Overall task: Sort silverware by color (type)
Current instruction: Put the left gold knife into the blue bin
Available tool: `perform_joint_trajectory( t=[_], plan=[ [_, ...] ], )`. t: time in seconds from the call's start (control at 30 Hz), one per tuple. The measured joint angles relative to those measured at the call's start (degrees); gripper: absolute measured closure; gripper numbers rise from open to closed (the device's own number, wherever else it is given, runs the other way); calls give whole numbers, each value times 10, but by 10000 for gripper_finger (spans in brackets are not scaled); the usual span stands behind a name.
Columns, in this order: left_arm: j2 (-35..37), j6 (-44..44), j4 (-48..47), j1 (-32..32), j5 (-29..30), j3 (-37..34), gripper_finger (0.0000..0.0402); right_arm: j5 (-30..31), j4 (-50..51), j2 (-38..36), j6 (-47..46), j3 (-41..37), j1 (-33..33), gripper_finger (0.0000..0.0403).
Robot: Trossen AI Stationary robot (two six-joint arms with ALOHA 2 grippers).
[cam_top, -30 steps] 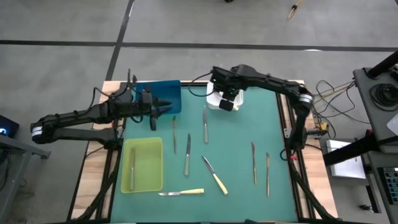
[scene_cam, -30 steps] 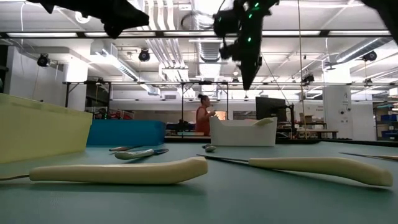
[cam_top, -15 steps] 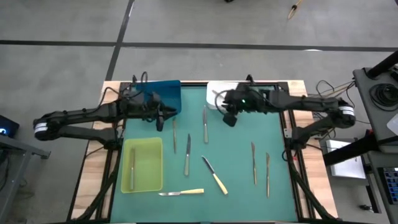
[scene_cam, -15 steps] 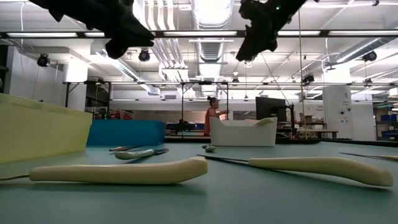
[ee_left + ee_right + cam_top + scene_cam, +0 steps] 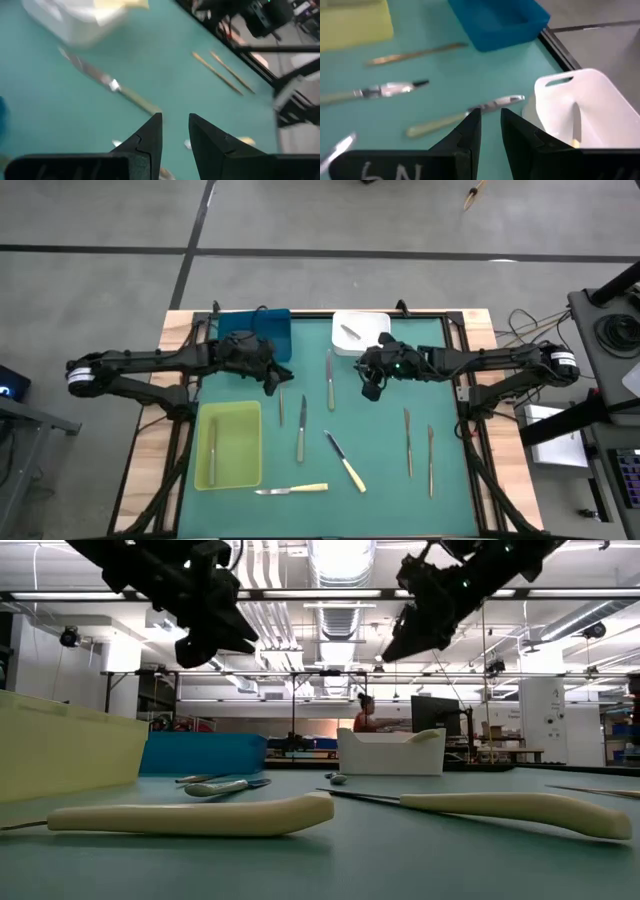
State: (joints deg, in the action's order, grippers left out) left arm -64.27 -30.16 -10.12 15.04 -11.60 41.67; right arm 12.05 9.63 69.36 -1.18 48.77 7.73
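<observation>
Silverware [image 5: 302,429] is lying scattered on the green mat [image 5: 380,430]. At the left, one piece is resting in the yellow tray [image 5: 229,445]. The left gripper [image 5: 276,379] is hovering by the blue tray [image 5: 254,332], fingers narrowly parted and empty, with a utensil [image 5: 281,394] just below it. Two knives [image 5: 345,462] are lying toward the front edge. The right gripper [image 5: 369,384] is hanging beside the white tray [image 5: 360,332], which is holding one piece; its fingers are narrowly apart, gripping nothing, a utensil [image 5: 330,379] lying just left of it.
</observation>
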Motion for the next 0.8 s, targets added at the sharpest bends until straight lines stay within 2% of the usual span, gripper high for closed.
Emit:
perform_joint_trajectory(
  t=[0.13,0.27,0.47,0.6,0.7,0.8],
  plan=[
    [-28,-72,-83,-9,-11,43,324,0,-27,0,53,-26,0,337],
    [-75,-147,-202,-20,-10,114,324,16,-37,-1,118,-29,3,337],
    [-161,-159,-384,-29,-10,230,324,41,-61,-8,181,-14,8,337],
    [-192,-155,-407,-35,-9,262,324,40,-66,-17,181,-13,14,337],
    [-207,-154,-410,-39,-10,269,324,41,-80,-19,141,-13,17,337],
    [-212,-155,-416,-45,-9,263,324,38,-68,-18,142,-19,15,337]
  ],
)
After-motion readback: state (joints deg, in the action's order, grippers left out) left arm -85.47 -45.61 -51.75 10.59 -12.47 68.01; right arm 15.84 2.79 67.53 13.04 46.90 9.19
